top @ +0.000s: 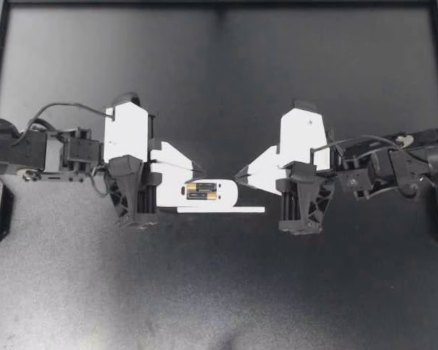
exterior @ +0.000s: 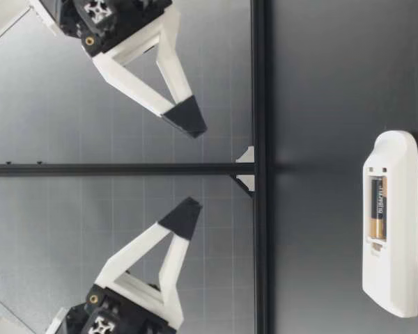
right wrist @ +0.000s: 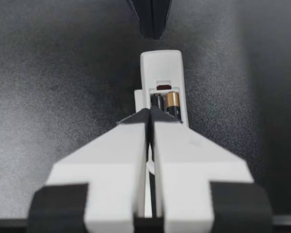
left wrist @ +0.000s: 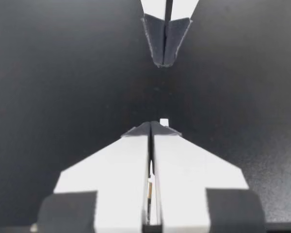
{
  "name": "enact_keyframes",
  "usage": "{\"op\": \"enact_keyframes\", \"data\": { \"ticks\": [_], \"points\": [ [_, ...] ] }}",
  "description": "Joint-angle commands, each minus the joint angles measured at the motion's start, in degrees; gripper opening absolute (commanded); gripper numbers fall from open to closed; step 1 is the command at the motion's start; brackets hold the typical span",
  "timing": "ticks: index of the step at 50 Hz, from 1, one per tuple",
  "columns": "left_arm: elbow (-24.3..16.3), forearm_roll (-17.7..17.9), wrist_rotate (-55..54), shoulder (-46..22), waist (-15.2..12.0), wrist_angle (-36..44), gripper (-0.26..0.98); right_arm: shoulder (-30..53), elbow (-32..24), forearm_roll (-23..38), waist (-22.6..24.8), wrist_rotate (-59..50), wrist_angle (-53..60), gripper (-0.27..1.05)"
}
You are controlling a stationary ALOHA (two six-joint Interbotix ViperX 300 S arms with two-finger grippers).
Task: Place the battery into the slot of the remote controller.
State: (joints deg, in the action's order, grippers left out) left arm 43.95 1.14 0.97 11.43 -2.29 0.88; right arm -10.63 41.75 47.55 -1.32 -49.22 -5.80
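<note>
Battery (top: 202,188) seated inside remote controller (top: 228,193), mid-bench; left claw (top: 198,167), right claw (top: 238,175) pressed together, empty. Placement judged complete.

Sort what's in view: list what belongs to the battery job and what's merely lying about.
Belongs to the job:
remote controller, slot facing up
two batteries in that slot
left end effector and right end effector, both shut, holding nothing

Lying about:
thin white strip beside the remote, possibly its cover
</note>
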Motion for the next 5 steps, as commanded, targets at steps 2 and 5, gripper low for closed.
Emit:
{"op": "enact_keyframes", "data": {
  "ticks": [2,5],
  "points": [
    [-0.70,-0.35,0.09,1.05,-0.09,0.53,-0.16,-1.32,-0.88,-0.35,-0.53,-0.26,0.18,-0.08],
    [-0.62,-0.26,0.00,1.05,0.00,0.53,-0.16,-1.23,-0.97,-0.62,-0.53,-0.44,0.26,-0.08]
  ]
}}
